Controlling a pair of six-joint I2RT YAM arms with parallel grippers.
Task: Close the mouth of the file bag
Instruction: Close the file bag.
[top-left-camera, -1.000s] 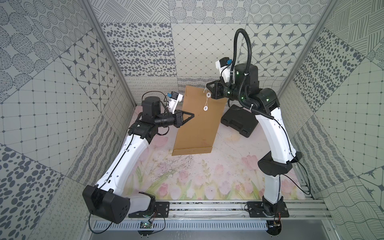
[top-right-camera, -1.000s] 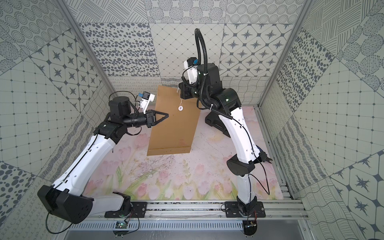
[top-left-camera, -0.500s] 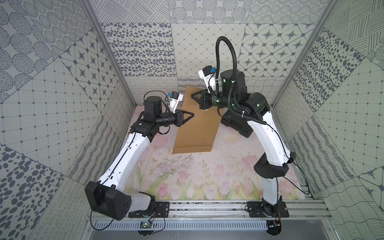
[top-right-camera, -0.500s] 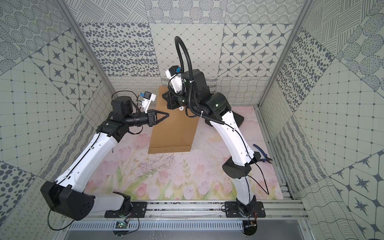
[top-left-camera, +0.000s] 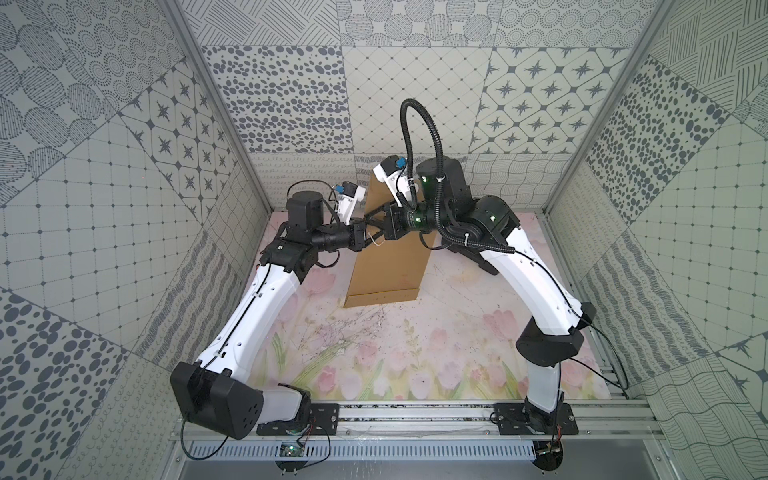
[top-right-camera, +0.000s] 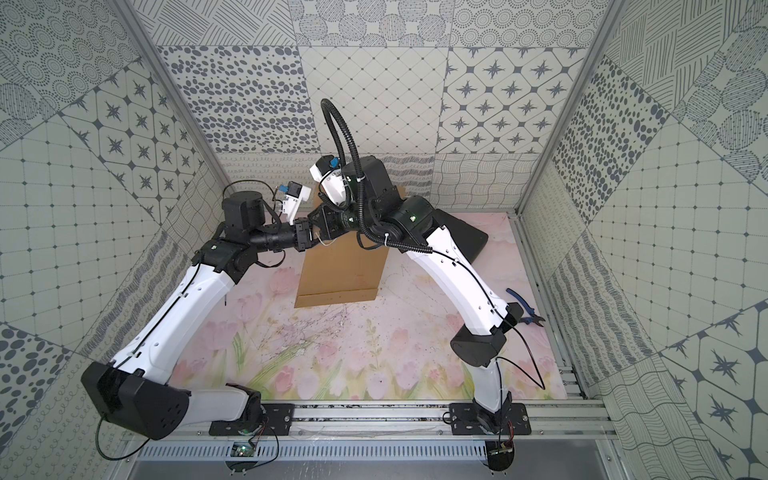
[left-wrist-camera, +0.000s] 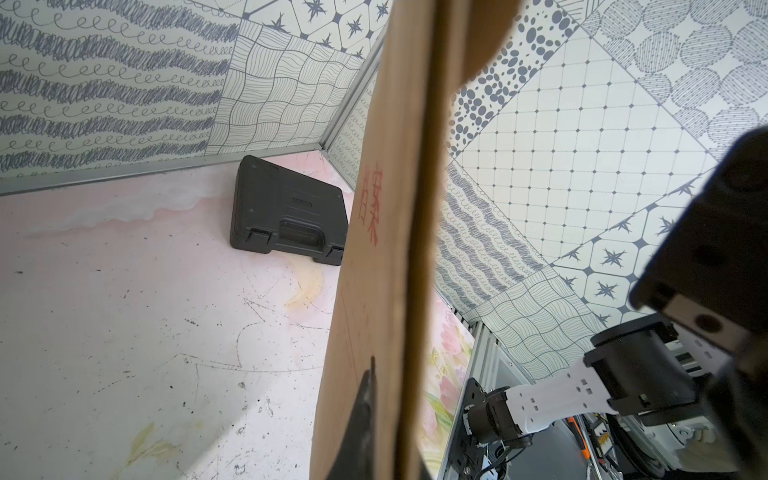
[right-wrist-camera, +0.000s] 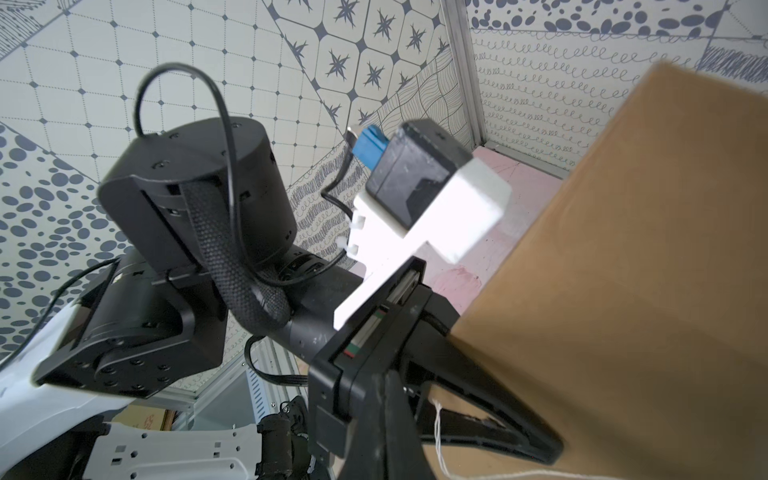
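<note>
Starting at the arm bases, I see the floral mat (top-left-camera: 374, 353) and, at its right edge beside the right arm, a pair of blue-handled pliers (top-right-camera: 521, 305). Farther in, the file bag (top-left-camera: 386, 270) is held up with its lower short edge clear of the mat. The rest of it slopes up and away toward the back wall.

High on the bag's left edge, my left gripper (right-wrist-camera: 544, 448) is clamped flat onto the paper. In the left wrist view the bag runs edge-on past 1 dark finger (left-wrist-camera: 365, 415), and red printed characters (left-wrist-camera: 371, 208) show on its underside.

My right gripper (top-left-camera: 370, 218) reaches in from the right across the raised upper part, its tips just beside the left gripper. Its jaws are fully closed. A thin white string (right-wrist-camera: 437, 424) hangs from the bag right where the 2 grippers meet, but I cannot tell whether the right one has it pinched.

Beyond the bag, a black case (left-wrist-camera: 286, 208) lies on the mat near the far right corner.
</note>
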